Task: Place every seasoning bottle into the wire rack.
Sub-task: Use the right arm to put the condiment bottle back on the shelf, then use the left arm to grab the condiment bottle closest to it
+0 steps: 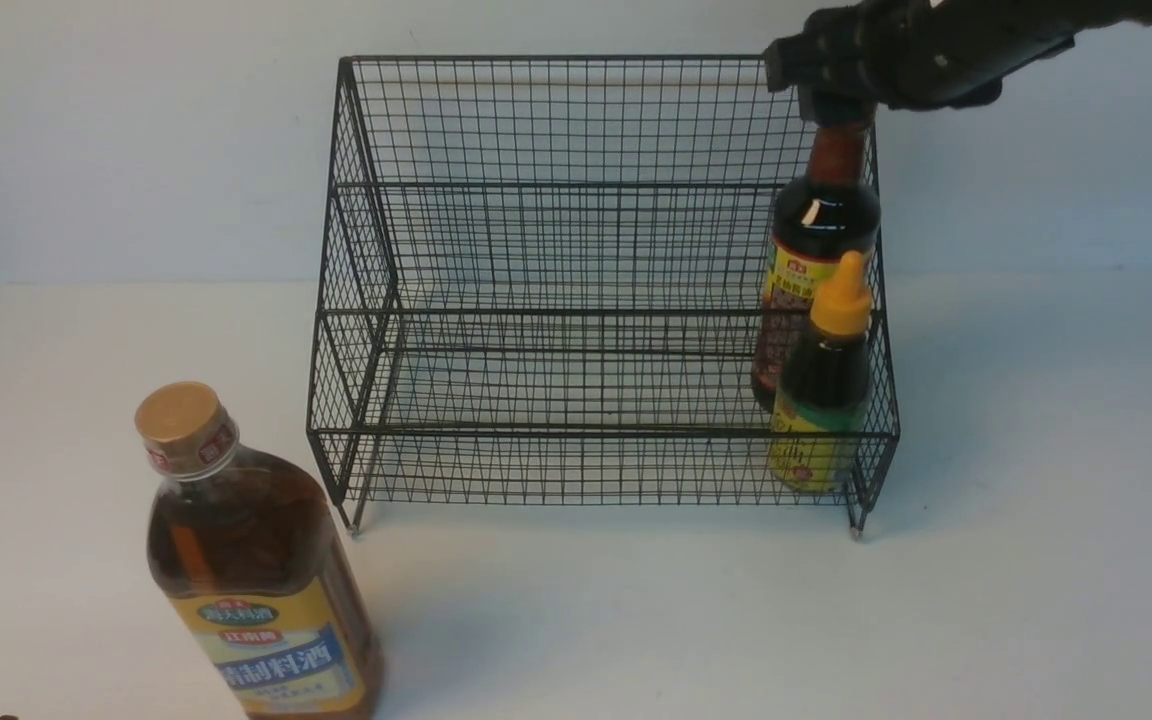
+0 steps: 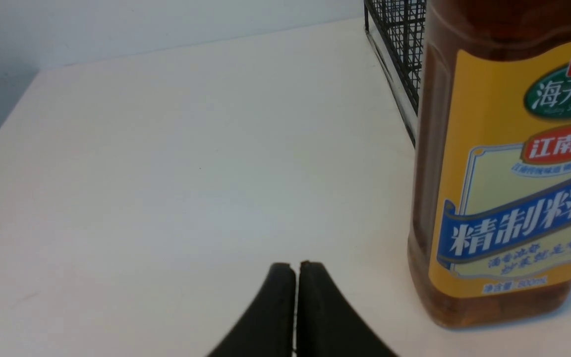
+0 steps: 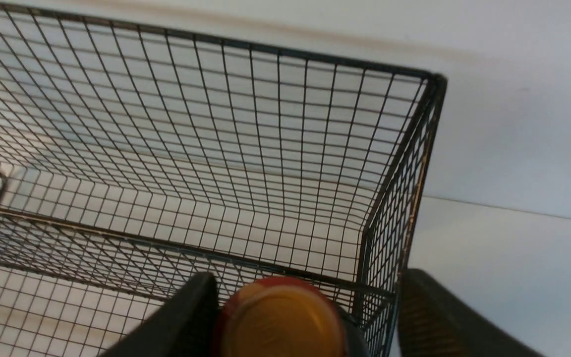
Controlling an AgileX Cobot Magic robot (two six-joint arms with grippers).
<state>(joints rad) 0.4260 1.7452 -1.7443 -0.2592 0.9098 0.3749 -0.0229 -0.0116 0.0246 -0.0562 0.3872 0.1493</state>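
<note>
White table [image 2: 117, 163], left jaws closed — wrist-only

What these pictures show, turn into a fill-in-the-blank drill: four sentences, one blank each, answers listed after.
1. The wire rack holds ____ bottles.
2. The small dark bottle has a ____ nozzle cap.
3. The large amber bottle stands on the ____, outside the rack.
4. The left pincer is ____ and holds nothing.

Missing words: two; yellow; table; shut.
</note>
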